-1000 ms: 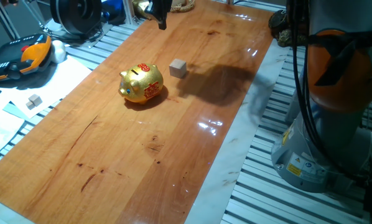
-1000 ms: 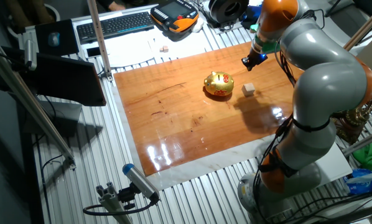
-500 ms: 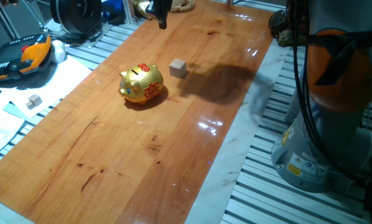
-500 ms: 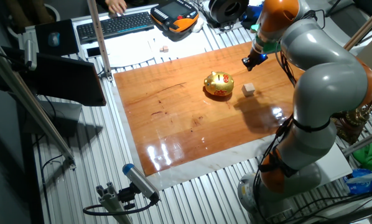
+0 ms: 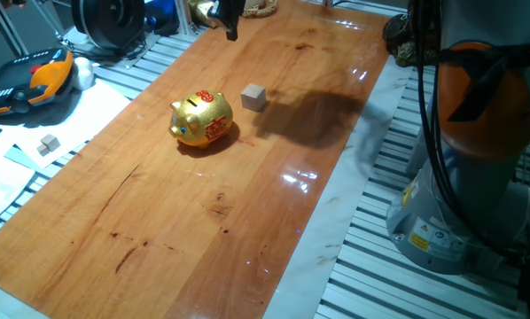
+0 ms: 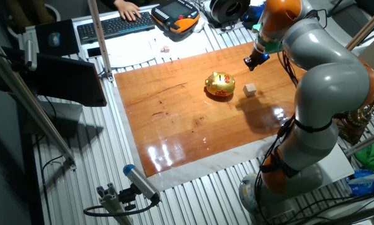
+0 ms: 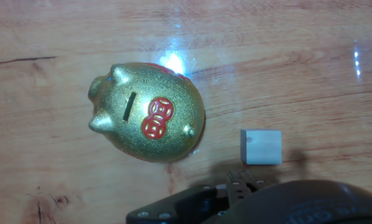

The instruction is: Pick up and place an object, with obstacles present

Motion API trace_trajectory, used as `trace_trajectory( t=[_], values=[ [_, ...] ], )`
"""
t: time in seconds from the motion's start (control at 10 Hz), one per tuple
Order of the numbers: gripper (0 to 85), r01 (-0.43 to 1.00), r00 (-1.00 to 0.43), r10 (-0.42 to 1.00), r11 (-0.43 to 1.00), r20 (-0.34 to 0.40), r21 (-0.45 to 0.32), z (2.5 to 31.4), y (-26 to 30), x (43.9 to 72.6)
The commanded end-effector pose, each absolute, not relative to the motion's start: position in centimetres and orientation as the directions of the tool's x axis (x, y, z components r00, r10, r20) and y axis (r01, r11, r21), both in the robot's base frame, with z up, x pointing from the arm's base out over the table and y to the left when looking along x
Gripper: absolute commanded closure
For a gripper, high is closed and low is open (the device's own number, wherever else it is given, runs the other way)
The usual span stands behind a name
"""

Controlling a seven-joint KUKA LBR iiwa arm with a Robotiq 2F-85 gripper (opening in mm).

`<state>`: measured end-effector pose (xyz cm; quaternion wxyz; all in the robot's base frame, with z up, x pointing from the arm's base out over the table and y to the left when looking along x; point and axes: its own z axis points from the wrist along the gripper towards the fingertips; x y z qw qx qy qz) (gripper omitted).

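Nothing done yet: cube (image 5: 253, 97) untouched on surface (image 5: 247, 230) just beside piggy bank (image 5: 202, 120), hand (image 5: 229, 19) high at far edge, gripper shut and empty.

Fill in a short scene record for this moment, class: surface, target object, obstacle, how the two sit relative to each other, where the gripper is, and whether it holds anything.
surface: wooden table
target: pale wooden cube, resting on the table
obstacle: gold piggy bank with red markings, upright, coin slot on top
relation: cube beside the piggy bank, a clear gap between them, not touching
gripper: gripper raised above the table's far end, away from both objects
holding: nothing visible; jaws fully shut
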<state>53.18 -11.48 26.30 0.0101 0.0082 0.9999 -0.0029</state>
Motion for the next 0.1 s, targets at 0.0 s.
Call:
trace_trajectory(
  t=[0.0],
  values=[
    [85.0,0.016,-1.0,0.016,1.0,-0.02,-0.006,26.3,-11.5,53.21]
  ],
)
